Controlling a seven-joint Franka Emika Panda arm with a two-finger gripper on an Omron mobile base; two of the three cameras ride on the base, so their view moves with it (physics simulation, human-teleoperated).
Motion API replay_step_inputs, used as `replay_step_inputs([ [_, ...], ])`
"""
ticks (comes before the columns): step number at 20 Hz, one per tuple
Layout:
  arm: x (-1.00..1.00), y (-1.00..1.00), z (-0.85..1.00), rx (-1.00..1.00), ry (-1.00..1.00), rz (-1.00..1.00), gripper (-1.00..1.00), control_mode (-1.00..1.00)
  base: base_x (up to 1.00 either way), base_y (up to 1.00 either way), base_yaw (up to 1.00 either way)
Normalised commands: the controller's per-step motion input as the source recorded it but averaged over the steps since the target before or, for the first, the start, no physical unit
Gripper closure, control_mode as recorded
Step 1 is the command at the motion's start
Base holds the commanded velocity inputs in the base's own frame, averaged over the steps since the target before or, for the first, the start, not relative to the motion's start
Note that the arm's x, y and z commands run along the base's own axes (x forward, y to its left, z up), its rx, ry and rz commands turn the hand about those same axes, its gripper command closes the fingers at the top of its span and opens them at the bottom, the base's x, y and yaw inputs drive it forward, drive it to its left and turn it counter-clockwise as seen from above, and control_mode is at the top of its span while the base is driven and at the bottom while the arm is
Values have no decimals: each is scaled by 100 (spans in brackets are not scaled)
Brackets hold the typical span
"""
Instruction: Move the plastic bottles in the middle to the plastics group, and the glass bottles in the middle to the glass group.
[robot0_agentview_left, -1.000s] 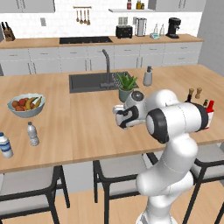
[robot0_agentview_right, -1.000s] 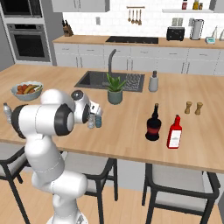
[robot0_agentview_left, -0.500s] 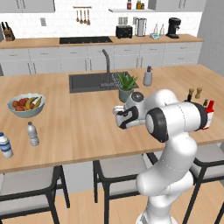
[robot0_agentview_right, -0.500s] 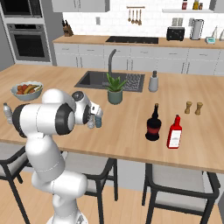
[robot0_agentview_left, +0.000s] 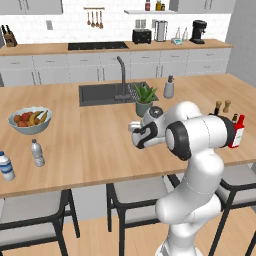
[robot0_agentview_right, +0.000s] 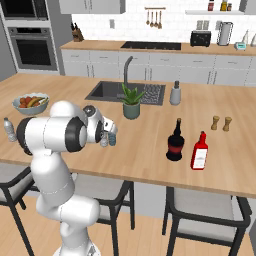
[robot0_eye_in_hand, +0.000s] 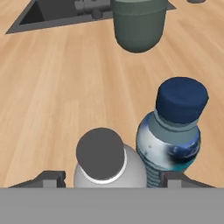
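Observation:
Two plastic bottles stand side by side in the middle of the island: a clear one with a dark grey cap (robot0_eye_in_hand: 100, 154) and a blue-tinted one with a dark blue cap (robot0_eye_in_hand: 181, 101). My gripper (robot0_eye_in_hand: 111, 178) hangs low right behind them, jaws apart, with the clear bottle between the fingertips (robot0_eye_in_hand: 49, 177) and the blue one by the right tip. From the right base view the pair (robot0_agentview_right: 108, 139) peeks out under the gripper (robot0_agentview_right: 106, 131). The black glass bottle (robot0_agentview_right: 175, 142) stands further right beside a red bottle (robot0_agentview_right: 199, 151). At the far left edge stand a slim bottle (robot0_agentview_left: 37, 152) and a blue-labelled bottle (robot0_agentview_left: 6, 166).
A potted plant (robot0_agentview_left: 144, 100) stands just beyond the bottles, before the sink (robot0_agentview_left: 107, 92). A fruit bowl (robot0_agentview_left: 30, 120) sits to the left. Two wooden shakers (robot0_agentview_right: 221, 123) and a soap dispenser (robot0_agentview_right: 175, 93) stand at the right. Stools line the near edge of the island (robot0_agentview_left: 90, 150).
The arm has shifted slightly and the bottles stay where they were. The fingers have drawn in somewhat around the clear bottle.

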Motion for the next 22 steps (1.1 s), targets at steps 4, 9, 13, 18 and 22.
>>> replay_step_inputs([
  [4, 0, 0, 0, 0, 0, 0, 100, -100, 0, 0, 0],
  [9, -8, 0, 0, 0, 0, 0, 100, -100, 0, 0, 0],
  [13, -38, 5, 13, 0, 0, 1, 100, -100, 0, 0, 0],
  [18, -49, 48, 21, 0, 0, 14, 100, -100, 0, 0, 0],
  [22, -36, 66, 25, 0, 0, 19, 100, -100, 0, 0, 0],
])
